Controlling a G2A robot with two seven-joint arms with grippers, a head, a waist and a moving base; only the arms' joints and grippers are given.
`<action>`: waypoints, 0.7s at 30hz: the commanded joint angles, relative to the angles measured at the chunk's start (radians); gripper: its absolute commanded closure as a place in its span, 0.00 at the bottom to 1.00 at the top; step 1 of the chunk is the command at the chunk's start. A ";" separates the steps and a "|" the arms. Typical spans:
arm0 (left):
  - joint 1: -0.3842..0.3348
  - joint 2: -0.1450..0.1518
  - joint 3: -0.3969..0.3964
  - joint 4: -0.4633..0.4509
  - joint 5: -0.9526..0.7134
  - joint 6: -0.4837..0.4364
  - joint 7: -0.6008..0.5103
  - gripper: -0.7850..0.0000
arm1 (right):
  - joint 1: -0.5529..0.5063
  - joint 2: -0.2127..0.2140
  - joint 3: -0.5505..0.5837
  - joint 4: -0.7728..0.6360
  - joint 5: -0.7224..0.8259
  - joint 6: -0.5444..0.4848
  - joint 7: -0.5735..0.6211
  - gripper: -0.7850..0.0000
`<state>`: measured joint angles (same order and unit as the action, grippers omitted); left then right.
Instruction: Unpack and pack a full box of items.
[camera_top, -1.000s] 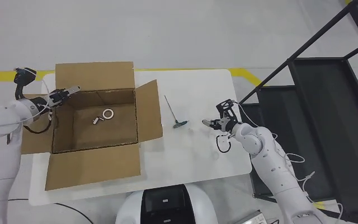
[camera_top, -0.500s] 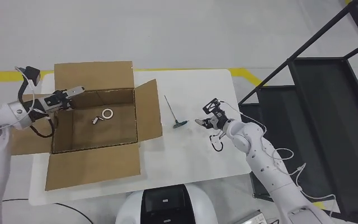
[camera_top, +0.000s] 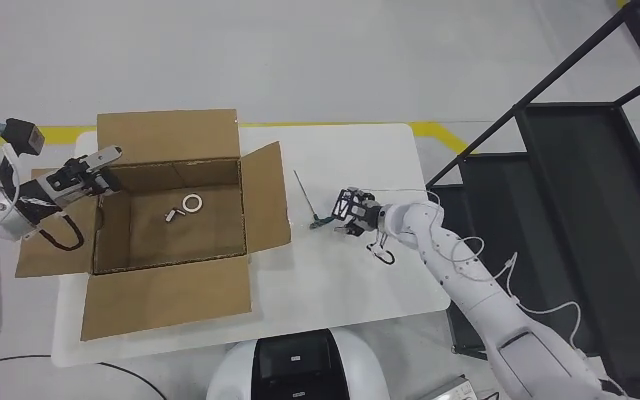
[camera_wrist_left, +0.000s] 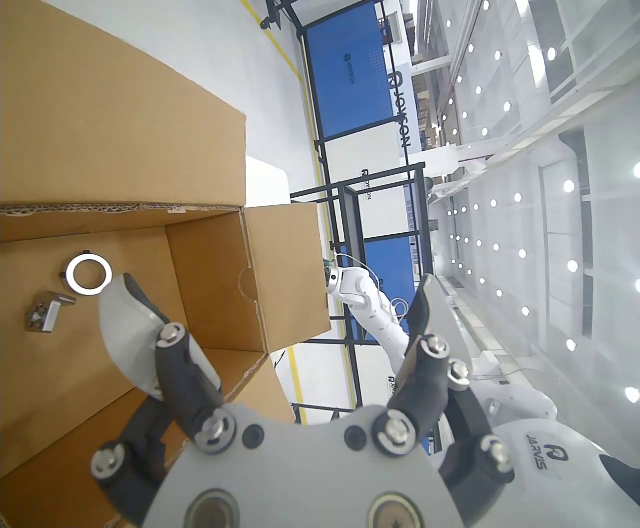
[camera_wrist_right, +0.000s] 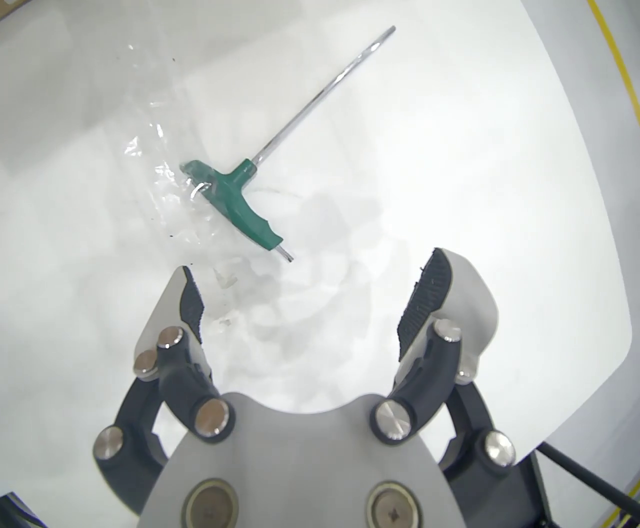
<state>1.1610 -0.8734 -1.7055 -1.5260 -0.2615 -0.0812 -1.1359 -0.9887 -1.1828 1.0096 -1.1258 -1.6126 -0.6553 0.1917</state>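
- One T-handle hex key (camera_wrist_right: 232, 197) lies flat on the white worktop (camera_wrist_right: 450, 150), outside the cardboard box (camera_top: 165, 135) and just beside the opened flap on the right arm's side. Judged to be the item in hand.
- Risk: the thin shaft sits flush with the worktop. A pinch there could slip or flick the tool away, whereas the handle offers more to bite on.
- Risk: crumpled clear plastic film (camera_wrist_right: 160, 185) lies over one end of the handle. It may get caught in the grip and weaken it, or be dragged along with the tool.
- Appearance: green moulded crossbar handle, with a long bright round shaft from its middle and a short metal stub at the far handle end. It looks rigid and light.
- Right end effector (camera_wrist_right: 312, 280): jaws spread with nothing between them. It is near the stub end of the handle, not touching it.
- Box: flaps folded open. A white ring (camera_wrist_left: 90, 274) and a small metal block (camera_wrist_left: 44, 315) lie close together on its floor.
- Left end effector (camera_wrist_left: 272, 295): jaws spread and empty, at the box wall on the left arm's side, near the rim. A descent from here could clip the cardboard and shift the box.
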 joint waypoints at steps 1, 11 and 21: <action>0.000 0.000 0.000 0.000 0.000 0.000 0.000 0.00 | 0.023 0.000 -0.012 0.008 -0.025 -0.042 0.007 0.00; 0.000 0.000 0.000 0.000 0.000 0.000 0.000 0.00 | 0.058 -0.001 -0.010 0.034 0.016 -0.128 0.005 0.00; 0.000 0.000 0.000 0.000 0.000 0.000 0.000 0.00 | 0.069 -0.001 -0.056 0.007 -0.090 -0.143 0.016 0.00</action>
<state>1.1608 -0.8734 -1.7054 -1.5259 -0.2612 -0.0813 -1.1362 -0.9286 -1.1841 0.9751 -1.1076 -1.6352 -0.7985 0.2003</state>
